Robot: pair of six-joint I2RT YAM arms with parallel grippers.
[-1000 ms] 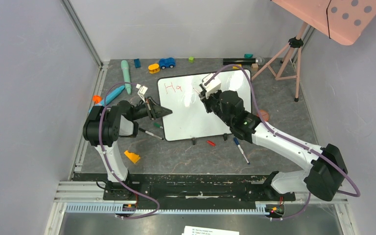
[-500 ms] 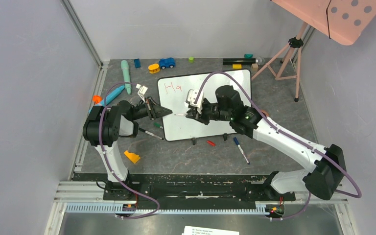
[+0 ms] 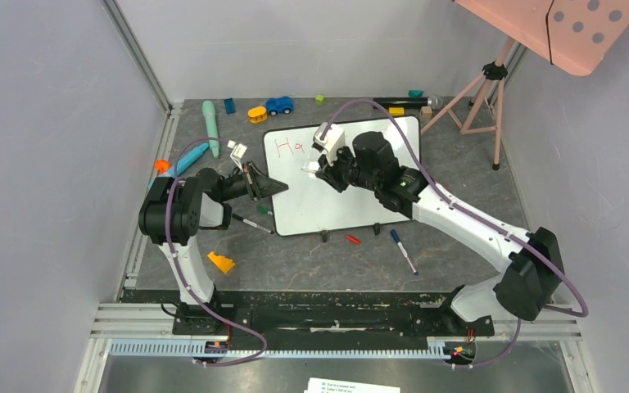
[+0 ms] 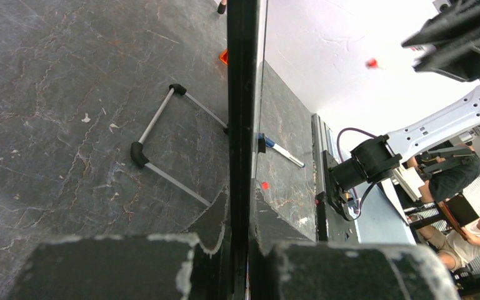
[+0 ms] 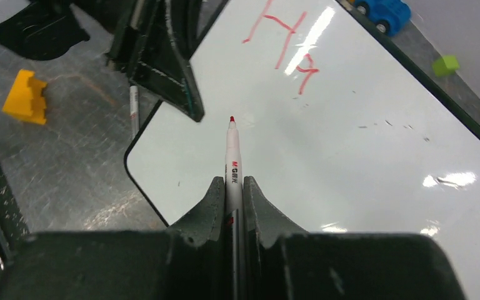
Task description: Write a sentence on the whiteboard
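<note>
The whiteboard (image 3: 303,205) is held up above the dark table, with red letters "Ha" (image 3: 289,146) at its top left. My left gripper (image 3: 274,187) is shut on the board's left rim; the left wrist view shows the black rim (image 4: 242,94) clamped between the jaws (image 4: 244,212). My right gripper (image 3: 318,166) is shut on a white red-tipped marker (image 5: 232,156). The marker points over the board (image 5: 362,156) just below and to the right of the letters (image 5: 290,53). I cannot tell whether the tip touches the board.
A black marker (image 3: 252,223), a blue marker (image 3: 401,248) and a red cap (image 3: 352,239) lie by the board's near edge. A yellow block (image 3: 221,262) is at front left. Toys (image 3: 278,105) line the back. A tripod (image 3: 479,90) stands at back right.
My right gripper, holding the marker, swung left from the board's upper right, dipped to the middle, then rose toward the letters. The left arm and the board have not moved.
</note>
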